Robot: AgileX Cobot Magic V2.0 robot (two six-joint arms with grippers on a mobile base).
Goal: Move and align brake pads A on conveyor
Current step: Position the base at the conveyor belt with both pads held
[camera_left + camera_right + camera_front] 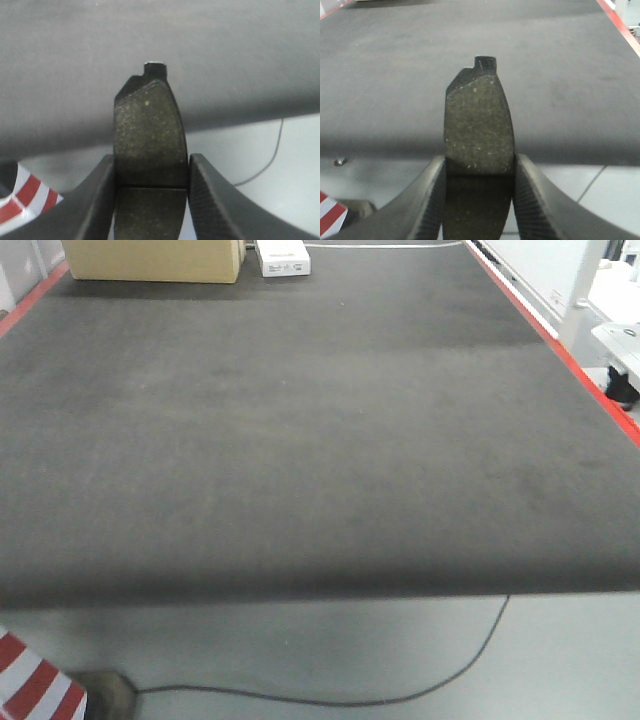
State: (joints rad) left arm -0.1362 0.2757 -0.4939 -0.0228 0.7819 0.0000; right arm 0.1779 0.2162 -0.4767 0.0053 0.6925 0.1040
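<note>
near conveyor point(300, 440), two brake pads point(150, 135) point(479, 125) — clamped

The belt point(300, 440) is matte charcoal grey, edged by red rails point(585, 377). Both brake pads point(150, 135) point(478, 125) are dark olive-grey with pale yellow specks. The box point(150, 258) is tan.

We face the conveyor point(320, 440), a box point(155, 258) and small unit point(283, 257) at its far left — a cable point(300, 703) on the floor before it. The left gripper point(151, 160) pinches the left pad point(150, 125), the right gripper point(480, 162) the right pad point(477, 115)
</note>
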